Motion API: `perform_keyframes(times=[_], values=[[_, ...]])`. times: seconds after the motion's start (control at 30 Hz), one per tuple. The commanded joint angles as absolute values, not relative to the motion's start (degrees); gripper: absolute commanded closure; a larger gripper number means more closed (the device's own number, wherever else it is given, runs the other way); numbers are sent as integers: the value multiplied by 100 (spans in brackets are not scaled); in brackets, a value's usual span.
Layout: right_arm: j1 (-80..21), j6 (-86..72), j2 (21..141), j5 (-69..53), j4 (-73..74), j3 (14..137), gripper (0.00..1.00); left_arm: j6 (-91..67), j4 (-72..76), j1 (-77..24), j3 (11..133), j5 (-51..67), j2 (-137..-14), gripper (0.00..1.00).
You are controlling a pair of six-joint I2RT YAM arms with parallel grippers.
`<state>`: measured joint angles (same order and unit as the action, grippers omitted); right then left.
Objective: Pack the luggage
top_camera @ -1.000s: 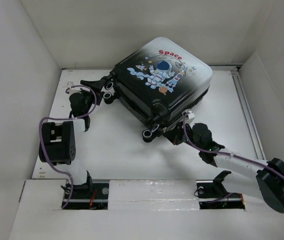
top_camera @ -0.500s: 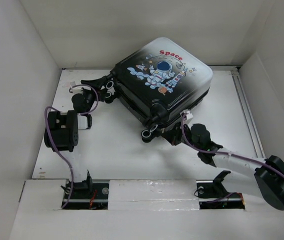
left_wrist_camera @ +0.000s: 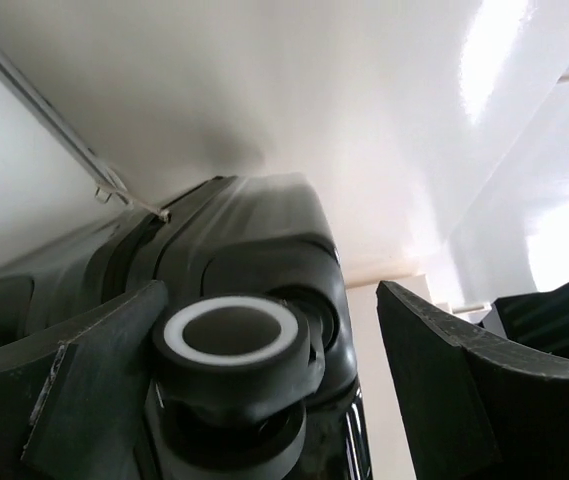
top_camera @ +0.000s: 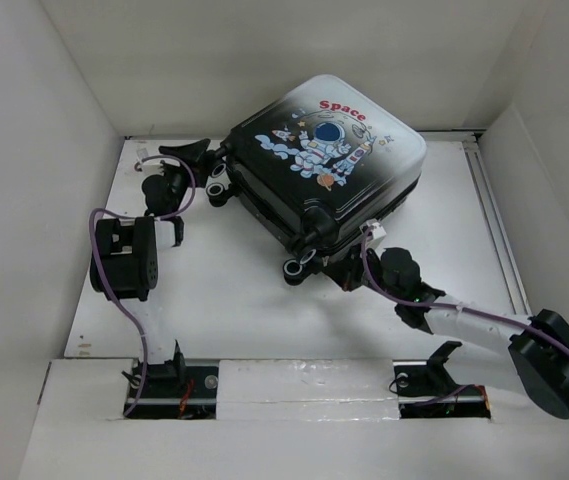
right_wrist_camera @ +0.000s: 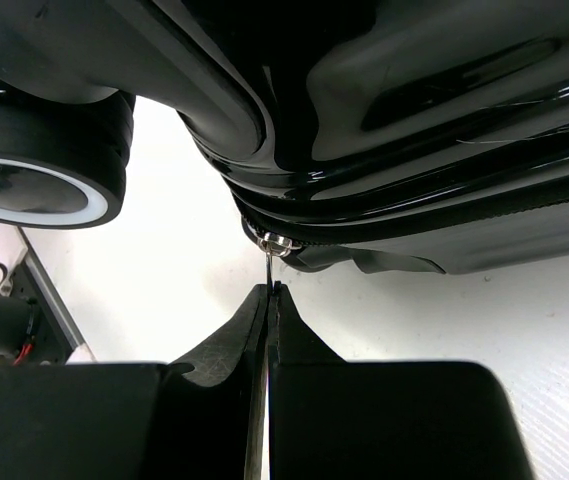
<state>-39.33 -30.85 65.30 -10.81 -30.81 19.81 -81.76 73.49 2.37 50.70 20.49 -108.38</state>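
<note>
One change, left hand (top_camera: 202, 170) farther back beside luggage (top_camera: 324, 150) wheel (top_camera: 216, 184)

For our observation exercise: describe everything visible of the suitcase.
The luggage is a glossy hard-shell case, white fading to black, printed with a cartoon astronaut and red "Space". Its halves lie together, printed side up, askew on the table. Black, white-rimmed wheels face the arms. The open left tool straddles one wheel; the shut right tool pinches its zipper pull.
</note>
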Motion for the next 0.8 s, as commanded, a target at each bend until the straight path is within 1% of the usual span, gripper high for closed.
perform_keyframes(times=[0.0,0.03,0.07,0.13,0.2,0.23,0.47,0.6,0.67,0.73,0.77], values=[[-4192,-3094,6530,-1635,-3349,2188,100,-8077,7567,264,5449,1995,-10828,19],[-4253,-3094,6530,-1635,-3349,2188,100,-8077,7515,264,5554,1995,-10915,19],[-4254,-3094,6530,-1635,-3349,2188,100,-8077,7462,264,5607,1995,-10994,23],[-4254,-3094,6530,-1583,-3349,2188,100,-8077,7462,264,5669,2135,-11073,27],[-4254,-3146,6530,-1582,-3349,2188,100,-8077,7401,264,5739,2136,-11126,29],[-4254,-3146,6530,-1582,-3349,2188,100,-8077,7400,264,5739,2136,-11127,31],[-4254,-3146,6530,-1582,-3349,2188,100,-8077,7295,97,5792,2136,-11241,33],[-4254,-3146,6530,-1521,-3349,2188,100,-8025,7233,97,5906,2136,-11355,40],[-4254,-3146,6469,-1521,-3349,2188,100,-8024,7163,97,5968,2136,-11426,56],[-4254,-3146,6398,-1521,-3349,2188,100,-8077,7163,97,5968,2083,-11487,68],[-4254,-3146,6398,-1521,-3349,2188,100,-8129,7215,97,5968,2083,-11487,87]])
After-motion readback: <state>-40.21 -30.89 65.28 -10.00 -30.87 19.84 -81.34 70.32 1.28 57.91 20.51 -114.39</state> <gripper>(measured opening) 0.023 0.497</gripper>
